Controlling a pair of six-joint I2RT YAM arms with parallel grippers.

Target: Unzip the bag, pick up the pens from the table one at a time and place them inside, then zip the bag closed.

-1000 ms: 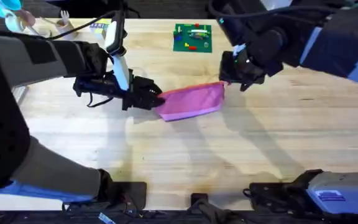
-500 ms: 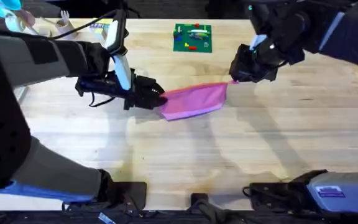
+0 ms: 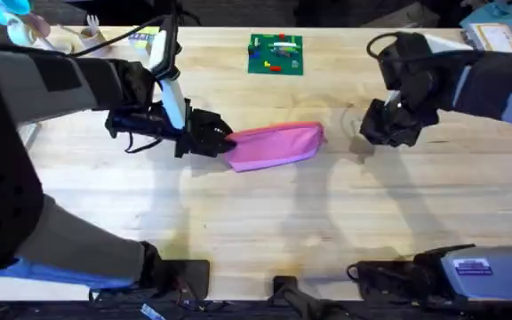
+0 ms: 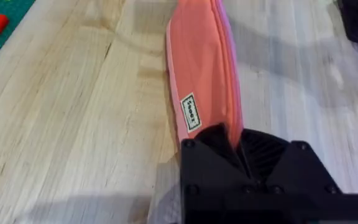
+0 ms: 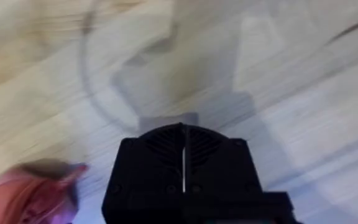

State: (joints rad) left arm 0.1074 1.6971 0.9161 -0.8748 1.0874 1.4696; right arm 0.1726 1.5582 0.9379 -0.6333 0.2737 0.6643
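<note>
The left gripper (image 3: 223, 142) is clamping one end of the bag (image 3: 276, 145), its black fingers pinched on the pink fabric. The pouch is held up on edge by the left gripper, its zipper seam looking closed (no pens are lying loose on the wood). The right gripper (image 3: 373, 135) is hovering near the bag's other end, apart from it, fingers pressed together on nothing. The risk: if the zipper is not fully shut, lifting could be spilling the contents.
</note>
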